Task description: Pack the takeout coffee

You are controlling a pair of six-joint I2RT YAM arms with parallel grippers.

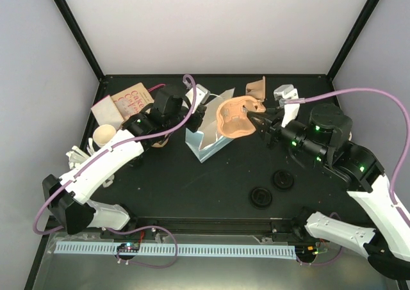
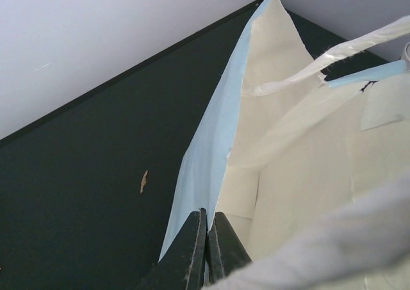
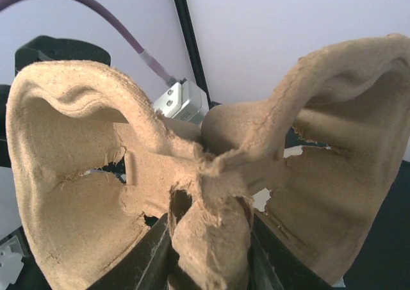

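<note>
Right gripper [image 3: 208, 255], seen close-up, pinches the centre ridge of a brown pulp cup carrier [image 3: 211, 168], jaws part-spread around it. From above, carrier sits tilted at the open mouth of a light-blue paper bag [image 1: 206, 143] (white inside), approx. mid-table [image 1: 192, 181]. Left gripper [image 2: 206, 239], fingers pressed together, clamps the bag's wall edge. Two black lids [image 1: 261, 197] lie nearer the arm bases.

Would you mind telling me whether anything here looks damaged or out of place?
Yes: the pulp cup carrier in the right gripper is torn, with ragged holes and frayed edges around its centre ridge. A small brown scrap lies on the table beside the paper bag.
</note>
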